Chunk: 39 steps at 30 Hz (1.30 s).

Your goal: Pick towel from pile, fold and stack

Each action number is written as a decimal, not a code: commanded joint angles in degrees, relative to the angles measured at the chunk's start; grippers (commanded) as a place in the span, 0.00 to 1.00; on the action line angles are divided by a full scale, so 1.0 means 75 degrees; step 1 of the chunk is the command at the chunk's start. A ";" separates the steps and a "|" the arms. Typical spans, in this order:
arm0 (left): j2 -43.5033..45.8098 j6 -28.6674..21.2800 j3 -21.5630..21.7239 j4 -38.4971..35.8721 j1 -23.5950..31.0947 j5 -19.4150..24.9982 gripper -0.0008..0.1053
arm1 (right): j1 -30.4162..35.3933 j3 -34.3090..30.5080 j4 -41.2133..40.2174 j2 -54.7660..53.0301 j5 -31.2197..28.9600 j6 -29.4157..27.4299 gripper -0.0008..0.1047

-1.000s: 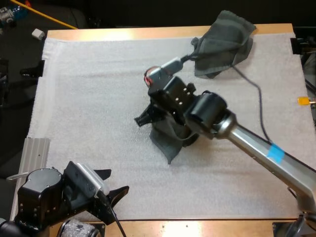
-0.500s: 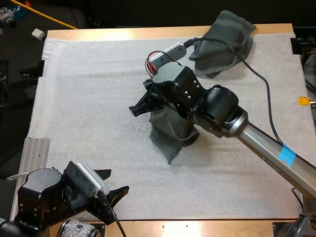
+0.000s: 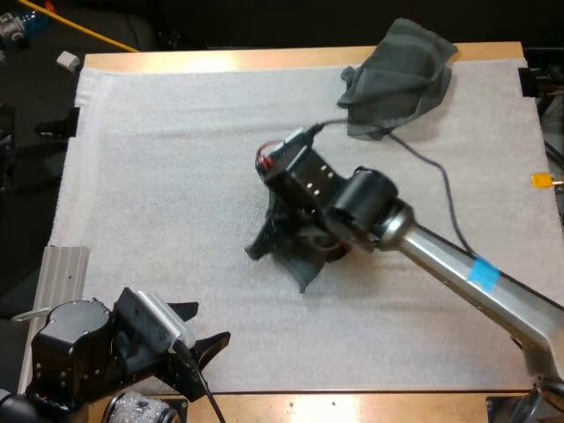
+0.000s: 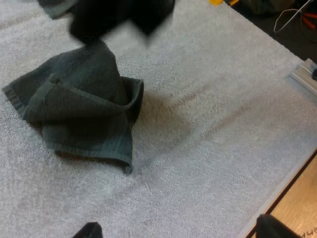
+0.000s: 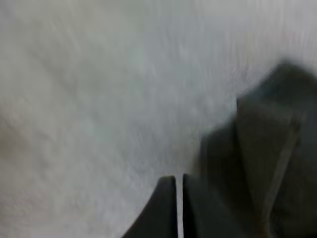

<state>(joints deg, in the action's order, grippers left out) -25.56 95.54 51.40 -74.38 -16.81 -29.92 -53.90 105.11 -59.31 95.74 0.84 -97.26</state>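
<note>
**A:** Where do we place the task's thing?

**B:** We mark the crumpled towel (image 3: 300, 264), dark grey-green, near the middle of the white mat (image 3: 159, 176) that covers the desk (image 3: 264, 59). Our right arm reaches over it from the right edge of the high view and hides its far part. A second towel (image 3: 397, 75), also rumpled, lies well apart at the mat's far right corner and reaches past the mat's far edge.

**A:** How do we label the right end effector?

**B:** The right end effector (image 3: 256, 248) sits low over the mat, just beside the crumpled towel's left side in the high view. In the right wrist view its fingers (image 5: 166, 208) are pressed almost together, with only a thin slit of mat between them. The towel's dark folds lie just beside them. We cannot tell whether the cloth touches the nearer finger.

**A:** And the left one?

**B:** The left end effector (image 3: 198, 328) hangs over the mat's near left corner, well apart from both towels. In the left wrist view its fingertips (image 4: 89, 230) stand spread wide over bare mat. The crumpled towel lies beyond them, bunched, with one hemmed corner lying flat on the mat. A blurred dark shape, part of our right arm, hangs at the towel's far side.
</note>
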 commanded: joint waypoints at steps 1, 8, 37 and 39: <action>0.0006 0.0010 0.0040 -0.0009 -0.0033 -0.0039 0.58 | -0.0001 -0.0344 -0.0110 0.0032 -0.0055 -0.0018 0.01; 0.0016 0.0025 0.0056 -0.0007 -0.0046 -0.0019 0.58 | 0.0078 -0.0089 -0.1247 -0.0091 -0.1010 -0.0161 0.01; -0.0015 0.0020 0.0043 -0.0038 -0.0048 -0.0042 0.57 | 0.0109 -0.3169 0.0729 0.0490 -0.0235 -0.0035 0.43; -0.0008 0.0012 0.0033 -0.0048 -0.0052 -0.0032 0.57 | 0.0091 -0.3201 0.0948 0.0790 -0.0184 0.0031 0.50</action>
<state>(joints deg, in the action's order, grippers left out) -25.56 95.54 51.40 -74.44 -16.81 -29.92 -52.88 81.33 -53.68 99.84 -1.59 -96.76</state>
